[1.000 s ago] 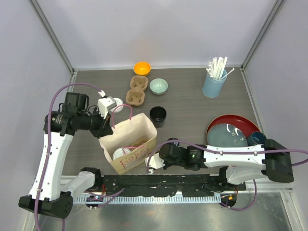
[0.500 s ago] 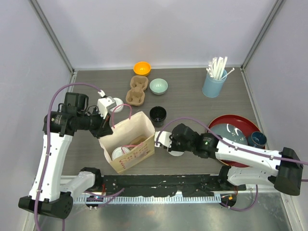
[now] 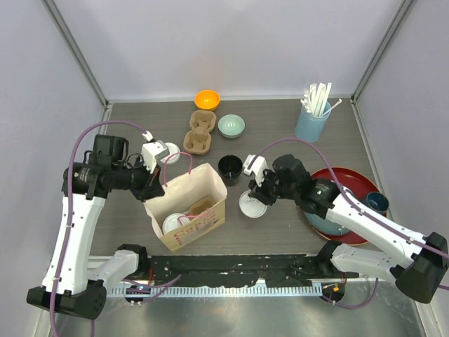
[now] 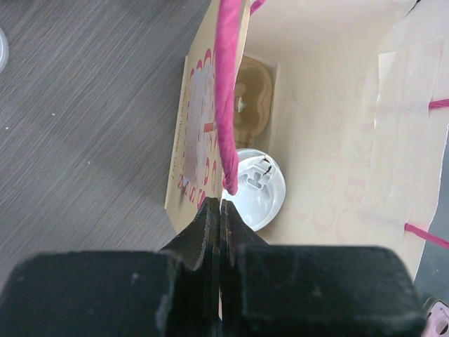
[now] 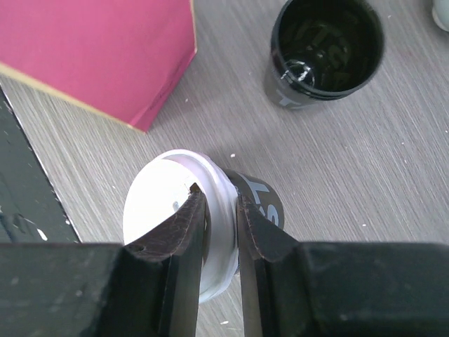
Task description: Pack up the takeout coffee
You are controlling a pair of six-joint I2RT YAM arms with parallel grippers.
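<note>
A lidded black takeout cup (image 3: 250,204) is in my right gripper (image 3: 257,191), between the paper bag (image 3: 198,188) and the red tray. In the right wrist view the gripper (image 5: 219,205) is shut on the rim of its white lid (image 5: 165,210), and the cup is tilted. Whether it touches the table cannot be told. A second lidded cup (image 3: 173,223) stands inside the bag, also seen in the left wrist view (image 4: 261,189). My left gripper (image 4: 221,209) is shut on the bag's rim beside the pink handle (image 4: 226,105). An open black cup (image 3: 230,168) without a lid stands behind the bag.
A cardboard cup carrier (image 3: 199,132), an orange bowl (image 3: 207,100) and a pale green bowl (image 3: 231,126) sit at the back. A light-blue tumbler of straws (image 3: 312,121) stands back right. A red tray (image 3: 349,177) with a grey plate and a dark blue mug (image 3: 374,202) is on the right.
My right gripper has moved from the front of the bag back and to the right, now shut on the lidded cup. The left arm and bag have not moved.
</note>
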